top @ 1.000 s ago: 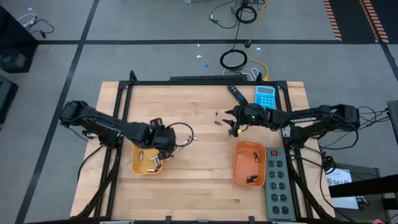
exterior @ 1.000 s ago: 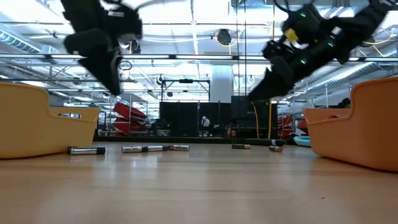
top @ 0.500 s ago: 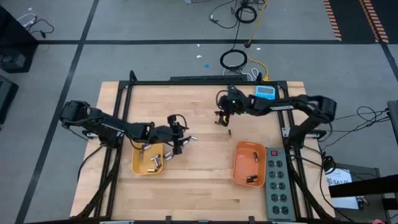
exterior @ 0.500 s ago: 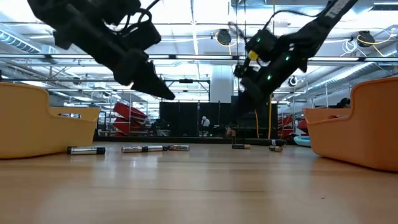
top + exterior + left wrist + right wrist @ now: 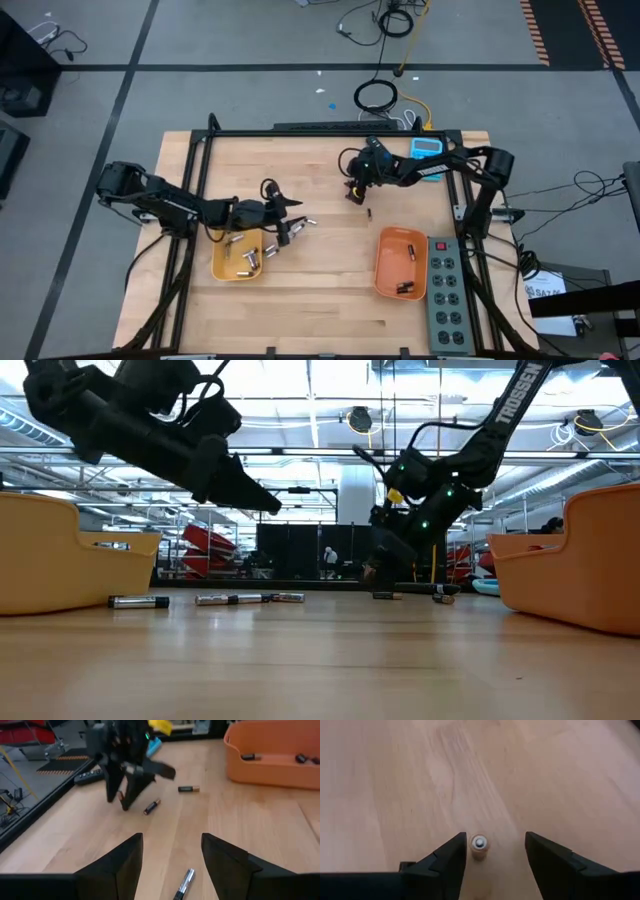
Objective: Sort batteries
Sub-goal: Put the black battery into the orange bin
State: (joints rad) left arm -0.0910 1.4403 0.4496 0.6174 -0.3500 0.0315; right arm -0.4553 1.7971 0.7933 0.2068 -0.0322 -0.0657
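Note:
My left gripper (image 5: 290, 222) (image 5: 171, 840) stands open and nearly level just right of the yellow tray (image 5: 222, 262), which holds several silvery batteries. One silvery battery (image 5: 184, 884) lies on the wood just ahead of its fingers, untouched. My right gripper (image 5: 353, 190) (image 5: 496, 840) is open and slants down over the table's far middle. A small copper-and-dark battery (image 5: 479, 845) lies end-on between its fingers, close to one finger; I cannot tell whether it touches. Two more dark batteries (image 5: 152, 806) (image 5: 188, 789) lie nearby.
An orange tray (image 5: 400, 262) with a few dark batteries sits at the near right, beside a grey power strip (image 5: 445, 295). A blue calculator (image 5: 428, 150) and a dark pen-like device (image 5: 378, 148) lie at the far edge. More silvery batteries (image 5: 230, 599) lie on the wood.
My left gripper has swung out from above the yellow tray toward the table's right and tipped from pointing down to nearly level. My right gripper has gone toward the table's left and far side and down, ending low over the dark batteries.

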